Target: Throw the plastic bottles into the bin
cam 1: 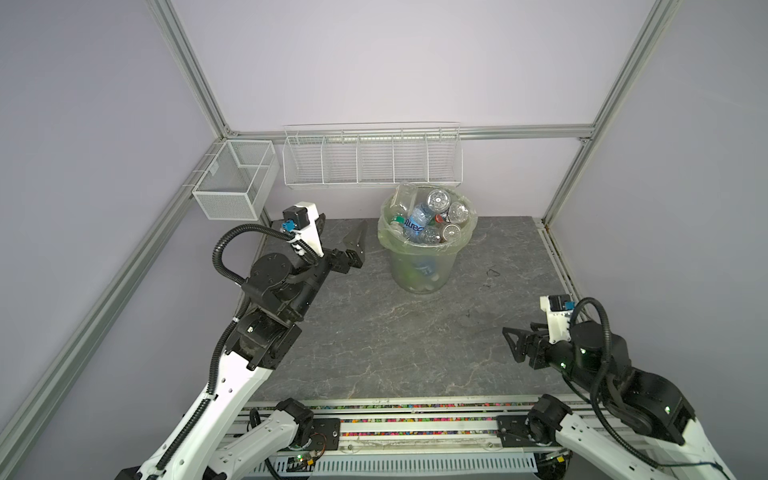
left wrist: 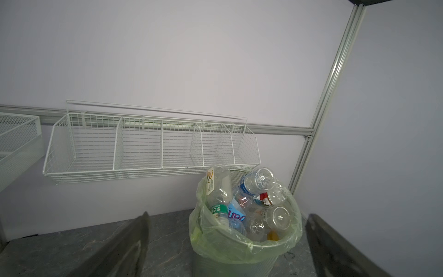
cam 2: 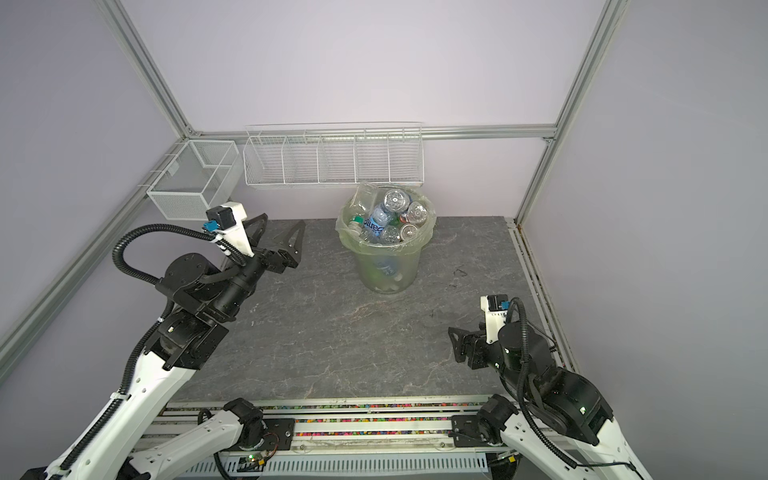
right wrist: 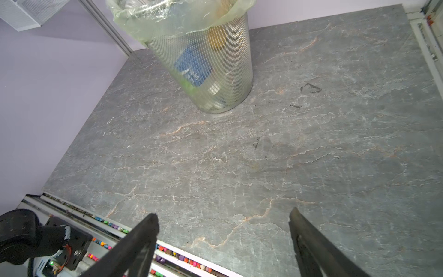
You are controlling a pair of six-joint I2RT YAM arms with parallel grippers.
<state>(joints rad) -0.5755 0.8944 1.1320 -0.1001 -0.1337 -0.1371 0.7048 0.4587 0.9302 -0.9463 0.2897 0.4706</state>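
OK, plastic bottles (cam 1: 430, 216) all sit in the bin (cam 1: 419, 272), heaped to the rim, at the back of the table (cam 1: 374, 332) below the wire basket (cam 1: 370, 162). Left gripper (cam 2: 286, 222) is spread wide, holding nothing, just left of the bin in both top views. Right gripper (right wrist: 223, 213) is also wide, holding nothing, low over the table at front right, well apart from the bin.

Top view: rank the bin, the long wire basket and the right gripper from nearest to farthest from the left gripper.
1. The bin: just right of the left gripper.
2. The long wire basket: mounted higher, behind the bin.
3. The right gripper: far across, front right.
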